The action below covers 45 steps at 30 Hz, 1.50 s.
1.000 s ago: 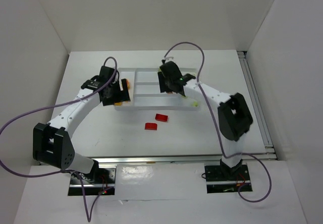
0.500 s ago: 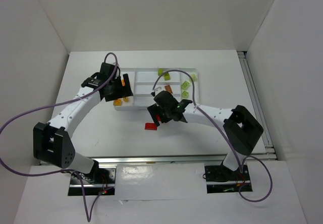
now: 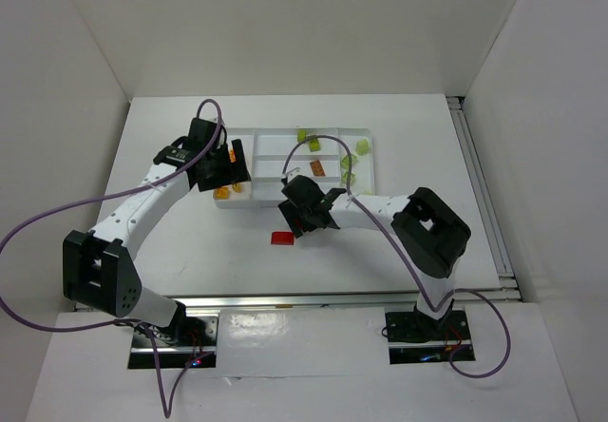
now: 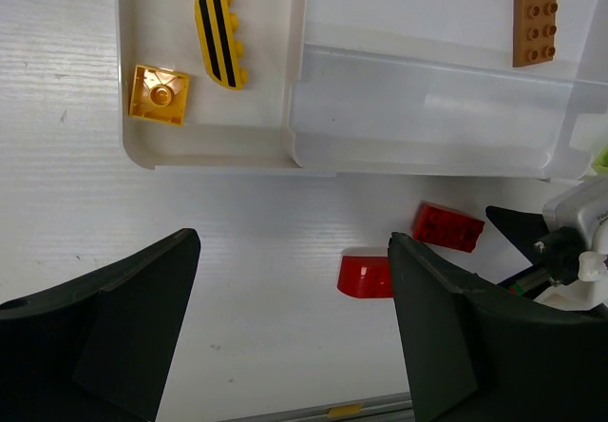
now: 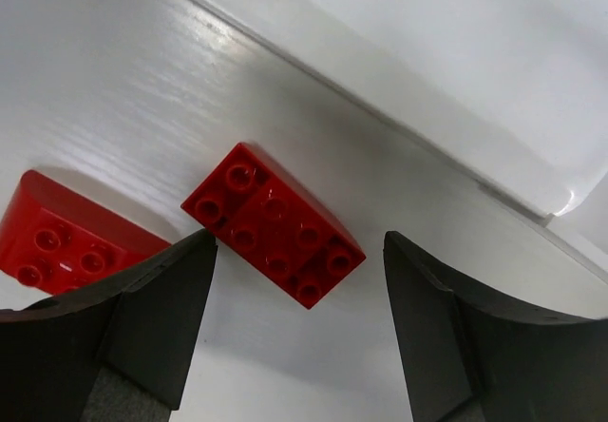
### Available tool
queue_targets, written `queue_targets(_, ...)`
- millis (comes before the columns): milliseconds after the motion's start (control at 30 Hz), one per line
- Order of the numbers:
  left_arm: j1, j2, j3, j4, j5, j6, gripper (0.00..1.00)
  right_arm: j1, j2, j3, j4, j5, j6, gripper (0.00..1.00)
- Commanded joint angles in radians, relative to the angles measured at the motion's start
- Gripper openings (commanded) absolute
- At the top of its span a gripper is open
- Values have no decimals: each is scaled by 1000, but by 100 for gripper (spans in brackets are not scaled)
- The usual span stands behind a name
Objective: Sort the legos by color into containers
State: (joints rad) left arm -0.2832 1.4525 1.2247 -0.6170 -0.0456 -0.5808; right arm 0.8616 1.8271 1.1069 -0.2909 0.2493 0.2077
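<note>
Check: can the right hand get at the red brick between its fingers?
Probably yes: the right hand is open and roughly astride the red brick, and nothing lies on it.

The left arm (image 3: 142, 203) and the right arm (image 3: 380, 211) are built from white tube links with black, boxy joint housings. A thin purple cable (image 3: 43, 216) runs along each arm in loose loops. Each base (image 3: 176, 335) is a black plate. The left gripper (image 4: 285, 317) has broad, matte black wedge fingers (image 4: 104, 336). The right gripper (image 5: 299, 317) looks the same.
</note>
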Motion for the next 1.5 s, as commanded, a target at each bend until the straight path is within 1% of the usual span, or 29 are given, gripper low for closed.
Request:
queue_targets(0,1,-9,29,11,12,7,91,5,21,36,52,39,-7,78)
queue_targets(200,1,0,29,11,21,7,91,5,54,45,72,30,-7,75)
queue_targets(267,1,9,29,11,21,7,90,5,54,45,72,30,-7,78)
queue_targets(333,1,9,29,11,21,7,90,14,43,34,81,30,-16,78)
queue_targets(367,1,9,29,11,21,7,90,14,43,25,81,19,-16,75)
queue_targets(400,1,9,29,11,21,7,90,25,31,25,81,19,-27,71)
queue_targets(433,1,9,29,11,21,7,90,25,20,25,81,19,-27,64)
queue_targets(467,1,9,29,11,21,7,90,39,20,25,81,34,-27,56)
queue_targets(500,1,9,29,11,21,7,90,39,11,25,69,34,-27,44)
queue_targets(533,1,9,29,11,21,7,90,51,0,25,49,50,-18,37)
queue_targets(600,1,9,29,11,21,7,90,76,-23,34,-6,100,-8,28)
queue_targets(633,1,9,29,11,21,16,90,86,-35,47,-25,125,4,26)
queue_targets(667,1,9,29,11,21,16,90,96,-48,47,-43,166,4,26)
queue_targets(800,1,19,29,11,21,16,90,108,-155,50,-57,243,38,26)
queue_targets(900,1,19,29,11,21,16,90,68,-167,65,-47,232,47,27)
queue_targets(967,1,28,29,11,21,16,90,31,-143,119,-47,206,47,27)
queue_targets(1033,1,28,39,11,21,16,90,22,-72,206,-59,197,47,27)
queue_targets(1167,1,28,39,2,7,16,90,13,52,316,-73,197,29,28)
queue_targets(1200,1,28,39,2,7,16,90,1,90,332,-73,197,29,30)
queue_targets(1300,1,19,39,2,7,16,90,-21,135,381,-51,188,19,31)
queue_targets(1333,1,19,30,2,7,16,90,-21,164,398,-51,188,28,33)
queue_targets(1367,1,19,30,2,18,16,90,-21,175,427,-51,188,29,40)
queue_targets(1433,1,19,21,2,18,16,90,-30,195,438,-51,199,41,61)
queue_targets(1467,1,19,12,2,18,16,90,-30,195,450,-51,199,53,65)
